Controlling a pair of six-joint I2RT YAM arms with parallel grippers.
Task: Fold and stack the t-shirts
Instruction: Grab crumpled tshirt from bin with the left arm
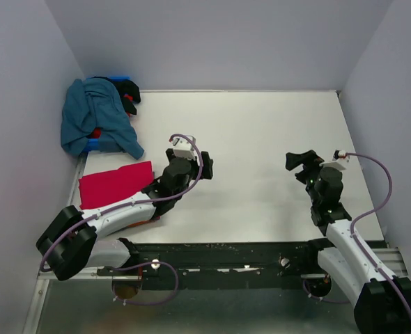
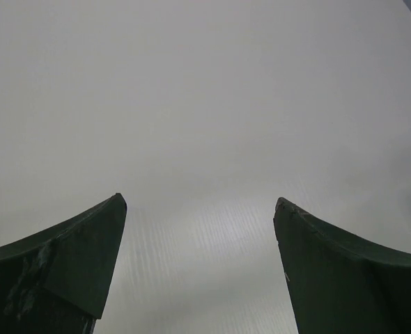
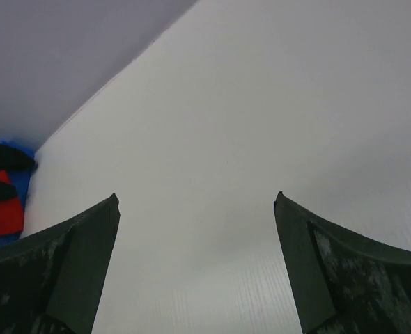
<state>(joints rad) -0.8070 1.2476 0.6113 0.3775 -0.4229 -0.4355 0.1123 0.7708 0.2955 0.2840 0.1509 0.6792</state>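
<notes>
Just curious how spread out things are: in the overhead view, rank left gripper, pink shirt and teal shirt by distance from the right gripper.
1. Left gripper, mid-table.
2. Pink shirt, folded, left edge.
3. Teal shirt, heaped, far-left corner.

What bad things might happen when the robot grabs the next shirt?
1. The teal shirt is draped over the bin, so pulling it might drag or tip the bin.
2. It lies bunched against the black shirt, so one grab might lift both.
3. The left arm passes over the edge of the folded pink shirt and might ruffle it when it swings.
</notes>
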